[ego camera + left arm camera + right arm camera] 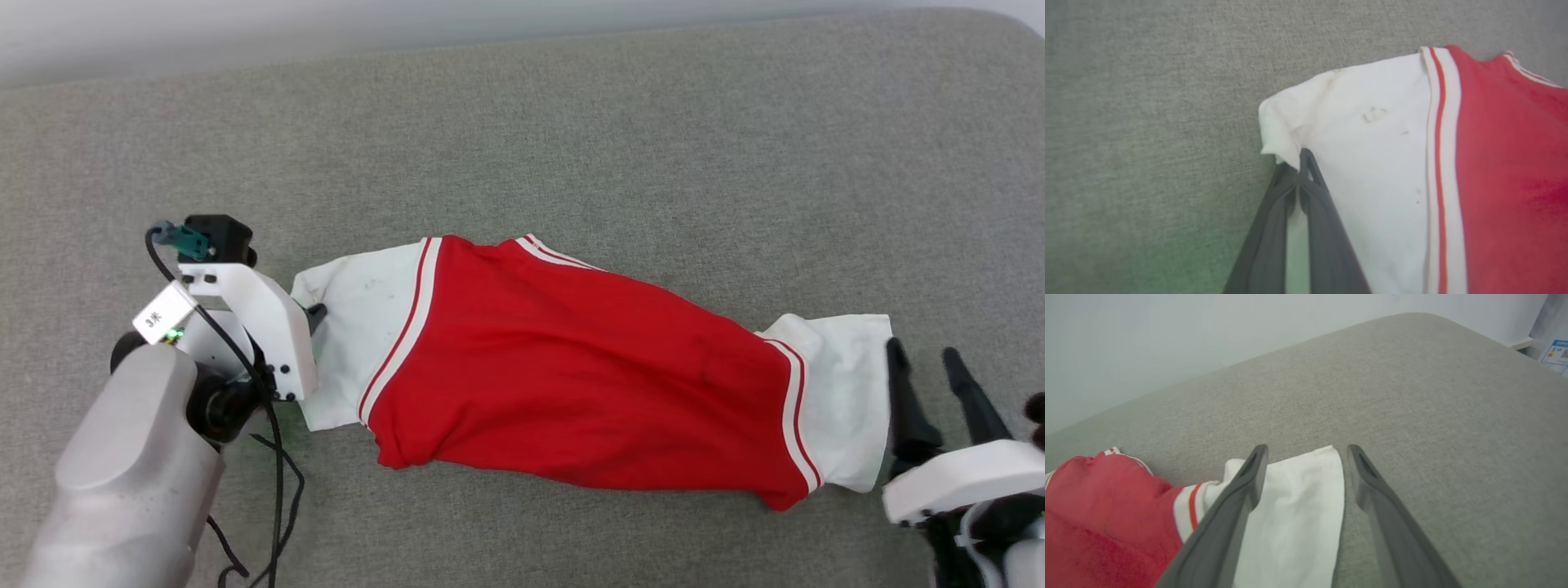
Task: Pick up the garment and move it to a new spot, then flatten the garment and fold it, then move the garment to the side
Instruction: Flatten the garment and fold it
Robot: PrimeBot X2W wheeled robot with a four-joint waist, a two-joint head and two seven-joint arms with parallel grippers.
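The garment [571, 367], a red shirt with white sleeves and striped trim, lies stretched out crosswise on the grey cushion, plain red side up, its letters hidden. My left gripper [314, 313] is at its left white sleeve [1363, 134]; in the left wrist view the two dark fingers [1306, 192] are pinched together on the sleeve's edge. My right gripper [924, 361] stands open just beside the right white sleeve [841, 384]. In the right wrist view its fingers [1249, 477] straddle that sleeve's edge [1298, 506] from above, apart from each other.
The grey cushioned surface [571, 147] stretches wide behind and in front of the shirt. Its far edge meets a pale wall [1167, 343]. A black cable [277, 457] hangs from my left wrist near the front left.
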